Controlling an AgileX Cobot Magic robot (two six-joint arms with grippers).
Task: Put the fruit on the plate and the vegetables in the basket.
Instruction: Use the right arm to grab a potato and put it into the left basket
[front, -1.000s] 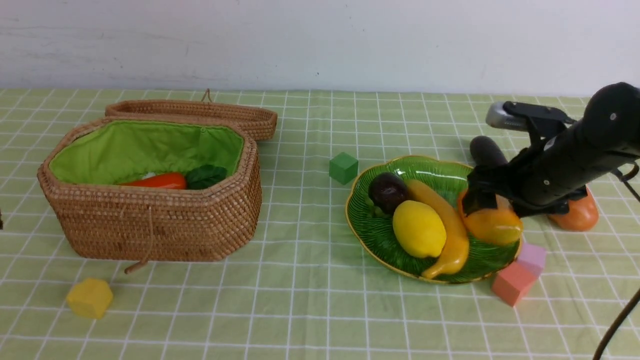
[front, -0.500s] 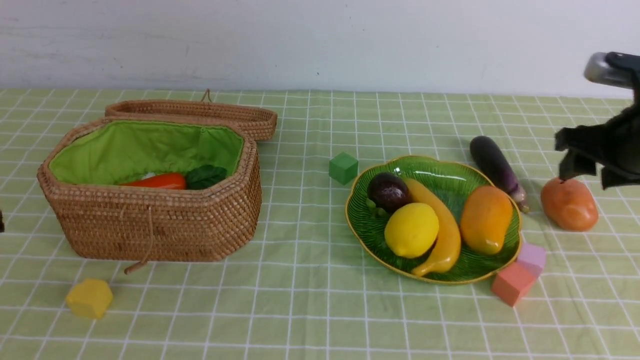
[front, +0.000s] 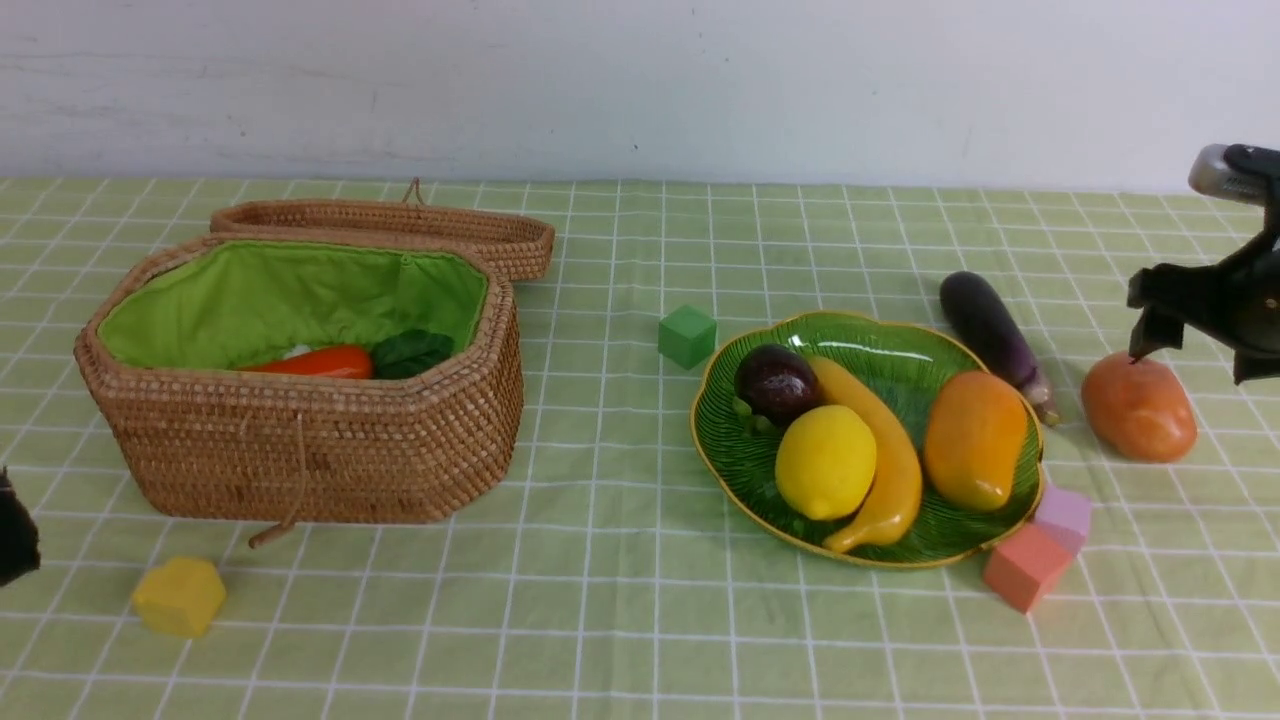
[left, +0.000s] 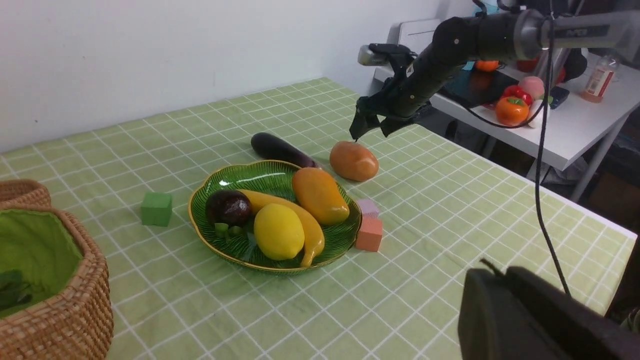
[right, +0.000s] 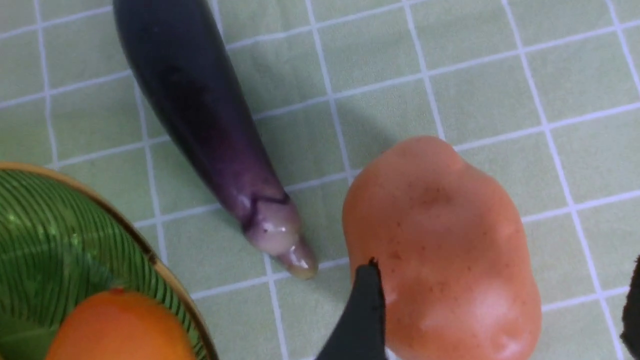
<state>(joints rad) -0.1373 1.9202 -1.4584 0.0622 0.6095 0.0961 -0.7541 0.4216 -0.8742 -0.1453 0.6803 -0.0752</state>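
The green plate (front: 745, 470) holds the mangosteen (front: 775, 383), lemon (front: 825, 462), banana (front: 890, 480) and mango (front: 973, 440). The purple eggplant (front: 990, 325) lies on the cloth behind the plate. The brownish-orange potato (front: 1138, 407) lies to its right. My right gripper (front: 1195, 362) is open just above the potato, one finger over its near end (right: 370, 300). The open wicker basket (front: 300, 450) holds the carrot (front: 320, 362) with its leaves. The gourd does not show. My left gripper (left: 492, 270) is shut and empty, low at the left edge of the front view (front: 12, 540).
A green block (front: 687, 335) sits left of the plate. A pink block (front: 1025, 565) and a lilac block (front: 1065, 512) touch the plate's front right rim. A yellow block (front: 180, 596) lies in front of the basket. The basket lid (front: 400, 225) lies open behind it.
My right gripper let go of the mango on the plate, swung right and up, then came down over the potato. The lemon and banana shifted slightly. My left gripper edged into the front view.
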